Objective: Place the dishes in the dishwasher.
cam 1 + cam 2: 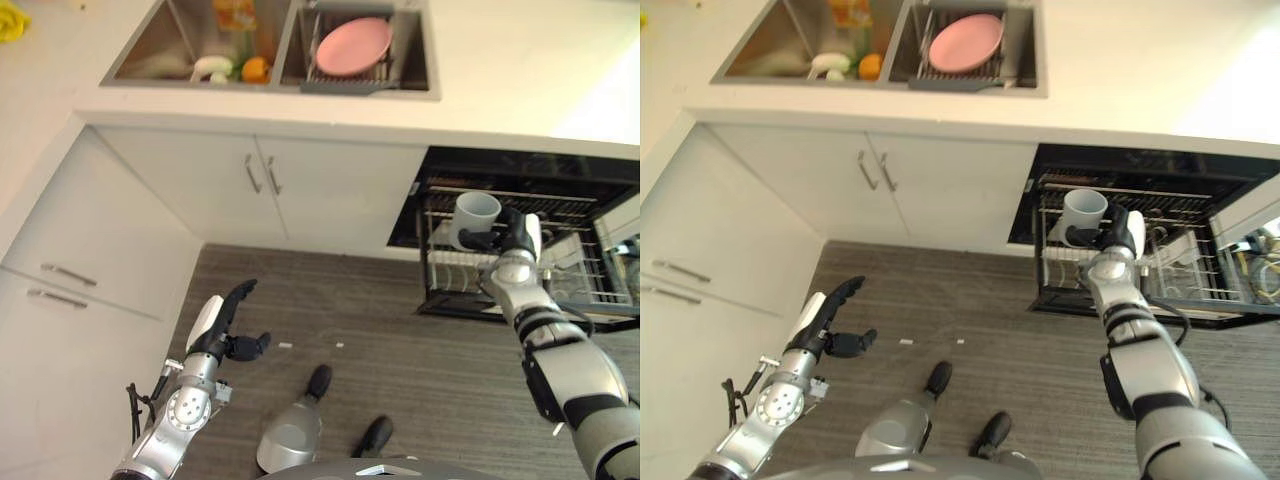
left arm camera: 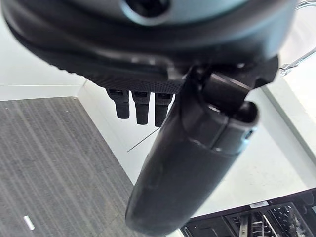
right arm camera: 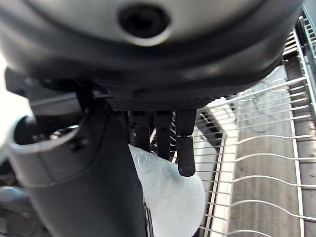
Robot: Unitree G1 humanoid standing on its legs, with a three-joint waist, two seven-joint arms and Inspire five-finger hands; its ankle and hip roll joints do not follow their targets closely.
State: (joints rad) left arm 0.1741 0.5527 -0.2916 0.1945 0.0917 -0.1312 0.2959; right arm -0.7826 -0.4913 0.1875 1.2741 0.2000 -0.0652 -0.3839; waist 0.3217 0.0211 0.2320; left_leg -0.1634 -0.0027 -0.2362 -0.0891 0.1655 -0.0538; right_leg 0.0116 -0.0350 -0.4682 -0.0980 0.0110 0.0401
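The mug at the right of the frame is pale grey-white, held by the dark right robot hand with its white back-of-hand cover. The dishwasher is black inside, with silvery wire racks. At the top, a pink plate lies in the steel-grey sink, beside an orange fruit. The desk and cabinets are white; the floor is grey-brown with fine streaks. The left robot hand, lower left, is dark too.

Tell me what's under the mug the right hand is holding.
Under the pale grey mug, held in the right hand, sits the pulled-out wire dishwasher rack. White rack tines show below it; the spot directly beneath is covered by mug and hand.
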